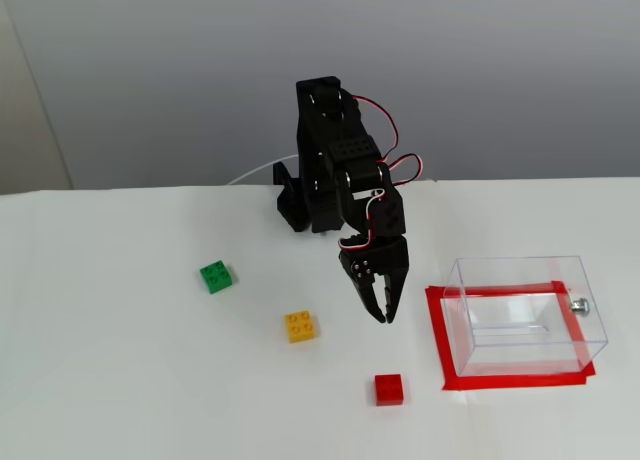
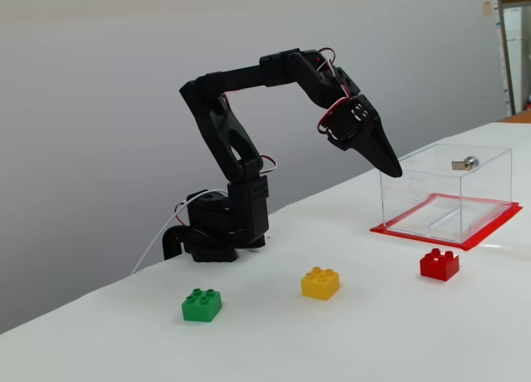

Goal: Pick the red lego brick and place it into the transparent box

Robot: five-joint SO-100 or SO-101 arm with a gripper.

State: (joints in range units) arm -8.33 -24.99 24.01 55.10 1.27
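Observation:
The red lego brick [image 1: 389, 389] [image 2: 439, 264] lies on the white table in front of the transparent box [image 1: 526, 313] [image 2: 448, 193], which stands on a red tape rectangle [image 1: 437, 335]. My black gripper [image 1: 381, 315] [image 2: 396, 172] hangs in the air well above the table, pointing down, between the arm's base and the red brick. Its fingers look closed together with nothing between them. The box holds nothing that I can see.
A yellow brick [image 1: 301, 326] [image 2: 320, 282] lies left of the gripper and a green brick [image 1: 216, 276] [image 2: 202, 305] farther left. The arm's base [image 1: 300, 205] [image 2: 217, 228] stands at the back of the table by the grey wall.

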